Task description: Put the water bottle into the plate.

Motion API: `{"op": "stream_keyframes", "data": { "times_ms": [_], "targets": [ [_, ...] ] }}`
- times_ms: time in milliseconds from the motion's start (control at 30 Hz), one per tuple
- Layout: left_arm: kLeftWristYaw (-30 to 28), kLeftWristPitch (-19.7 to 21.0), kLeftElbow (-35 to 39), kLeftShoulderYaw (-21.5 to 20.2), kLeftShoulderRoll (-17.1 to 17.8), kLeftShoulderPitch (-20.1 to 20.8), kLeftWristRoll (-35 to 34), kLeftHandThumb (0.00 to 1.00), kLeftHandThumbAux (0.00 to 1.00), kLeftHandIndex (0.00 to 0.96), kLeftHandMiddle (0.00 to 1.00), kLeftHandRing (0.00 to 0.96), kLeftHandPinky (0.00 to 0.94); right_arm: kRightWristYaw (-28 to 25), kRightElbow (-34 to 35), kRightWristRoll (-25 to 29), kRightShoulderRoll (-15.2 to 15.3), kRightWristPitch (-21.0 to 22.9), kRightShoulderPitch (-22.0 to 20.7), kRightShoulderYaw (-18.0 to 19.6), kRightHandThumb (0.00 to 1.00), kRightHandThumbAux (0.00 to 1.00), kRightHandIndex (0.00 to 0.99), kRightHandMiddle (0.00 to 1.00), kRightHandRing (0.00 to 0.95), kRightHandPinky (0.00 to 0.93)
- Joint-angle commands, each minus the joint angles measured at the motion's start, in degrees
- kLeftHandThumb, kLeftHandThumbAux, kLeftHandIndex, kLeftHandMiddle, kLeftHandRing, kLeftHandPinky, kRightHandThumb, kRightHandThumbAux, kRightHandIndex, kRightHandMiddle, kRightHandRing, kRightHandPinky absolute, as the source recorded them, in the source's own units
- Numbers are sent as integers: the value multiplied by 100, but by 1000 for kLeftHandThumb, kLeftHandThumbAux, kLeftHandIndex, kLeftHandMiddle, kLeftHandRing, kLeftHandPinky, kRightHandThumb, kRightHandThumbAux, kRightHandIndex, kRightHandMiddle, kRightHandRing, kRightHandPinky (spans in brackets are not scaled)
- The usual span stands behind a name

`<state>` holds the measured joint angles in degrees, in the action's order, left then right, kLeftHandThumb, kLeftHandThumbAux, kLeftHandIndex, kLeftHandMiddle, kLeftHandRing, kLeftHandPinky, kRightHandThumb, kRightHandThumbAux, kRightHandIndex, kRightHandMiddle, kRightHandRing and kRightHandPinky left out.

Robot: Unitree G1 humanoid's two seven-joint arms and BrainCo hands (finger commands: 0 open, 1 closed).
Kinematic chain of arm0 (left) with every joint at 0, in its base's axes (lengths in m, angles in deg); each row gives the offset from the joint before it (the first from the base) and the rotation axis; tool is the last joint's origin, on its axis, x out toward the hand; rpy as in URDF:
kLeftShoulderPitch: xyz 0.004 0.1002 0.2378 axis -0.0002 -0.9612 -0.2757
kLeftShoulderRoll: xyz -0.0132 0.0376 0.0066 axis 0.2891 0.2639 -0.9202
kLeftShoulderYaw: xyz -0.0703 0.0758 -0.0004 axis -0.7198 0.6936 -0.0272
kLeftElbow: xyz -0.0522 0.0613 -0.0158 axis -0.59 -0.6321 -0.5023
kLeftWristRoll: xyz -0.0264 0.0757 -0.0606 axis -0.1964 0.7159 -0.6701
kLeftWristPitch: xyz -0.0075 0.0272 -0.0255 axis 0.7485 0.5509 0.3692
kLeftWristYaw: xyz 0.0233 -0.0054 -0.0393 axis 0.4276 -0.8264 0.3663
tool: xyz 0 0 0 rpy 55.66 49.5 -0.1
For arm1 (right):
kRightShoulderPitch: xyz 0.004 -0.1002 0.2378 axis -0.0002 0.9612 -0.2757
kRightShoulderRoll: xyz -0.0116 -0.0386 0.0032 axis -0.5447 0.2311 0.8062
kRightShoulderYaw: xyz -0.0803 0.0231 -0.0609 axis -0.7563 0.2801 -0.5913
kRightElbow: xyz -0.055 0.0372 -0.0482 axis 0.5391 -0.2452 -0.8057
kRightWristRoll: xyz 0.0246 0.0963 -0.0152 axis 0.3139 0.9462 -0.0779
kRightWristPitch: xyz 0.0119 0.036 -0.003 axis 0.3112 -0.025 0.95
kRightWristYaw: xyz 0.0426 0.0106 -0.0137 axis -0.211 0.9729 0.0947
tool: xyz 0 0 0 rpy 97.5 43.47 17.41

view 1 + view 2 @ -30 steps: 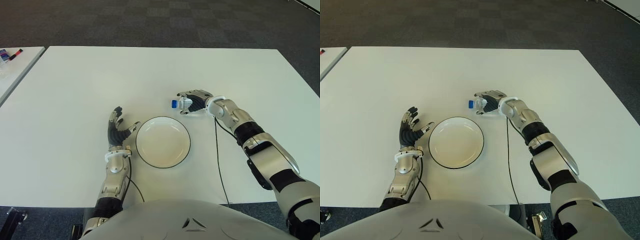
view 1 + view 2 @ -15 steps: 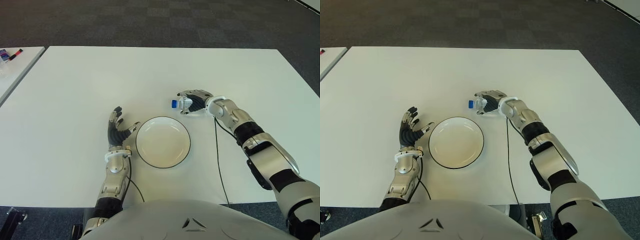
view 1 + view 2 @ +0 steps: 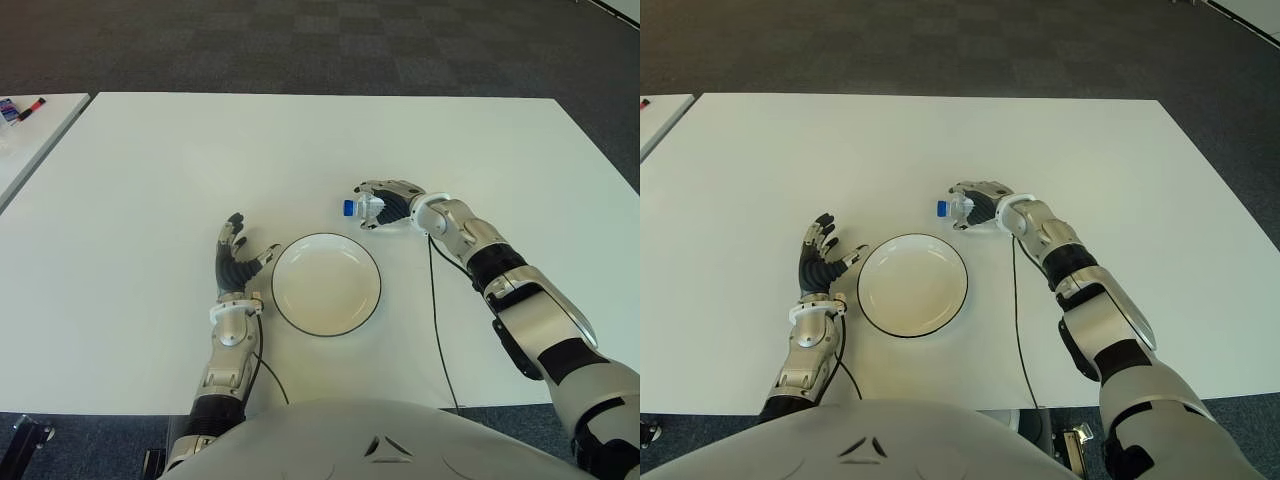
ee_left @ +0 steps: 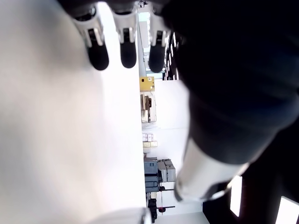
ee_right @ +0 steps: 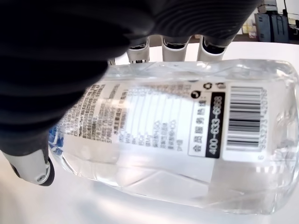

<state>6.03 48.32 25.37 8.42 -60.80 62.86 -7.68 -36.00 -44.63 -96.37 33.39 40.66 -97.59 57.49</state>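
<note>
Office or lab room, white table (image 3: 300, 140), dark checkered carpet tiles (image 3: 300, 40)

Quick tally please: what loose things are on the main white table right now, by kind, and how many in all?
Water bottle: 1, lying on its side in the right robot hand, beyond the plate
Plate: 1, with nothing on it, to the right of the open left robot hand
Total: 2

head stereo pair plus two wrist cameras
both eyes look steeply down, sharing the white table (image 3: 150, 170) and plate (image 3: 912, 284); each wrist camera sits close against its own hand.
</note>
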Motion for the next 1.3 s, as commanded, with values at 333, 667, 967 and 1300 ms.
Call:
{"op": "stream_keyframes", "data": {
  "times_ms": [333,667,967,1300],
  "targets": [
    [-12,99,-39,19,-202,-73,-21,0,957,153,151,128,145,14,-93,9,-11,20,-8,-12,473,542,0,20,106,215],
    [-4,134,-5,26,-211,-83,-12,0,957,158,152,123,125,26,-123,59,5,-80,-5,14,459,542,0,0,76,177],
    [13,150,-13,43,-193,-72,41,0,944,166,158,125,133,-29,-117,74,37,-159,3,28,429,550,0,0,11,106],
    [18,170,-31,16,-194,-51,36,0,927,157,148,125,145,-155,-293,-147,42,2,-143,-138,322,539,0,0,0,57]
  ]
}}
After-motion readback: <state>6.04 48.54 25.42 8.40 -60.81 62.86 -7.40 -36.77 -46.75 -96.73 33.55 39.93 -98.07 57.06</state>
